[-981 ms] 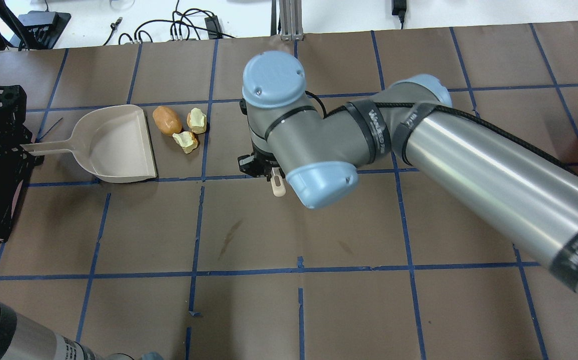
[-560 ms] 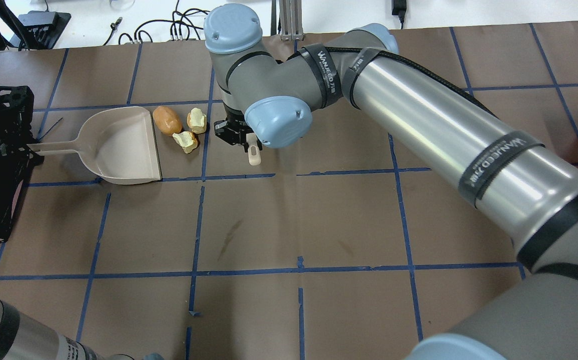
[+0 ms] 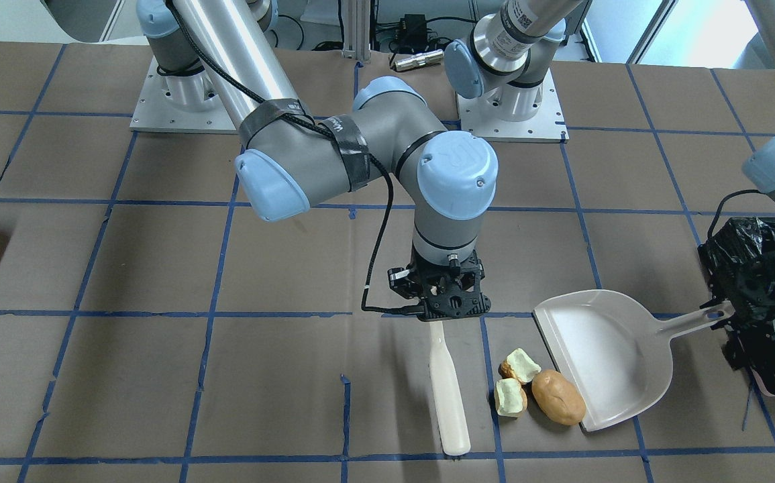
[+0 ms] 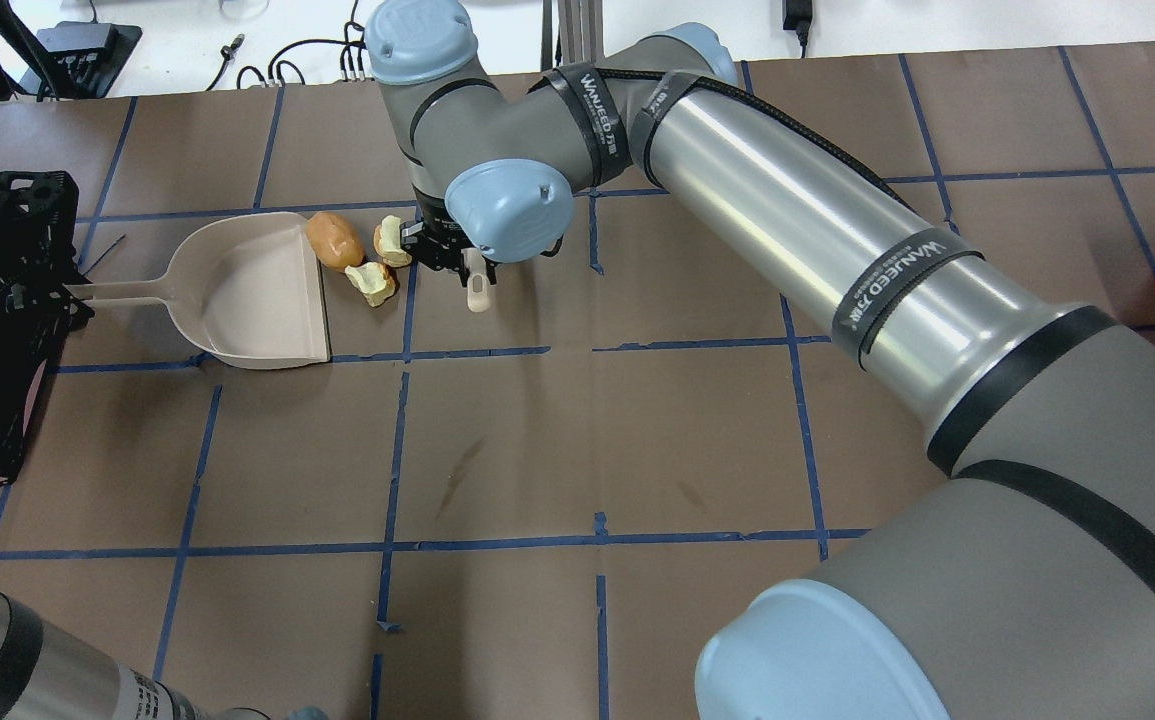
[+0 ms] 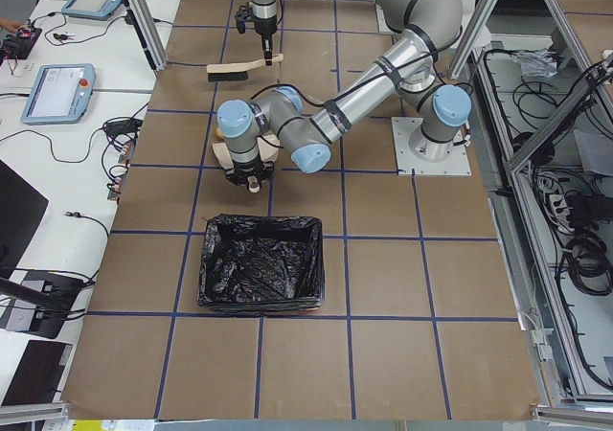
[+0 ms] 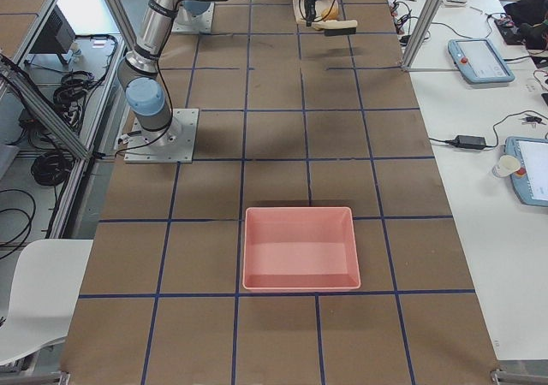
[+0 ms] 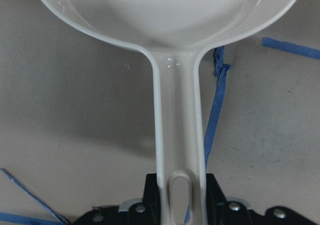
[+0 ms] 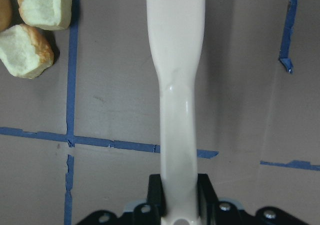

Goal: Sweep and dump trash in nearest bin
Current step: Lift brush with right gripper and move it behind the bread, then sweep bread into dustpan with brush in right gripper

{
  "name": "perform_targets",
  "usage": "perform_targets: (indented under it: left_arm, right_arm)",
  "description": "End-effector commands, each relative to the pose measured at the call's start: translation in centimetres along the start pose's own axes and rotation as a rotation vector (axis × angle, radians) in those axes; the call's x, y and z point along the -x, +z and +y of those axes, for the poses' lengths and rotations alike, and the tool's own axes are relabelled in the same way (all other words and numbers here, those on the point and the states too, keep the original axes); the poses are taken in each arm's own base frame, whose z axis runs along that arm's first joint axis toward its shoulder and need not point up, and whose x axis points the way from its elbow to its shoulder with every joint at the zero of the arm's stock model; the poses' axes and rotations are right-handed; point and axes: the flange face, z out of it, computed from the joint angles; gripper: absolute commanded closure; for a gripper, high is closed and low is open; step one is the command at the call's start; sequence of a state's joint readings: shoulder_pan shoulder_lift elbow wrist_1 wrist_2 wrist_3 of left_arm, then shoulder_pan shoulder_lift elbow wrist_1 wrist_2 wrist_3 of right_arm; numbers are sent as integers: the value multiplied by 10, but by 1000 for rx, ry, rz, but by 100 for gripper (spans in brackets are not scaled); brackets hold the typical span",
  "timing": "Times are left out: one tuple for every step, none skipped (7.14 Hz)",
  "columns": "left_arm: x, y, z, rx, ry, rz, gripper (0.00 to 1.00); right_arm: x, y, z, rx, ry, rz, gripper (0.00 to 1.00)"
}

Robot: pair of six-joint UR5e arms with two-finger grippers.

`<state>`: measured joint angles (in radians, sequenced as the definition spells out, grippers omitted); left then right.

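The right pincer [image 3: 447,303] is clenched on the handle of the brush [image 3: 449,392]. The left pincer [image 7: 180,197] is clenched on the handle end of the dustpan [image 3: 603,355]. The trash [image 4: 371,284] lies on the desk [image 3: 226,402] between the two tools. Seen from overhead, the potato-shaped lump [image 3: 557,397] is at the open lip of the dustpan, touching it or nearly so. The two pale chunks [image 3: 520,365] are just right of the lump, and the brush is just right of them. The bin [image 3: 759,258] with the black bag stands left of the dustpan, near its handle.

The step in hand, I judge, is the sweep. To do it well, the brush should go low and travel left in one straight stroke, wide enough to catch both chunks. The dustpan lip should be pressed flat on the desk so that nothing slips under it. The round lump may roll aside, so a slow push seems safer.

The bristles are hard to make out, and I cannot tell whether they touch the desk. In the overhead view the right wrist covers most of the brush, and the bin is cut off at the left edge.
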<state>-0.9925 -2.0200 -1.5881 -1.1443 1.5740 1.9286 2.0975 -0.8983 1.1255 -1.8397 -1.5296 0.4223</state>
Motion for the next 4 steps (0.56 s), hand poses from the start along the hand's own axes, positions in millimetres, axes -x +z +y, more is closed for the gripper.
perform_targets:
  left_arm:
    - [0, 1, 0, -1, 1, 1, 97]
    - [0, 1, 0, 1, -6, 0, 96]
    - [1, 2, 0, 1, -8, 2, 96]
    - [0, 2, 0, 0, -8, 3, 96]
  right_arm:
    - [36, 7, -7, -16, -26, -5, 94]
    - [38, 16, -6, -6, -34, 3, 94]
    - [38, 27, -6, 13, -41, 16, 94]
    - [41, 36, -5, 23, -46, 18, 94]
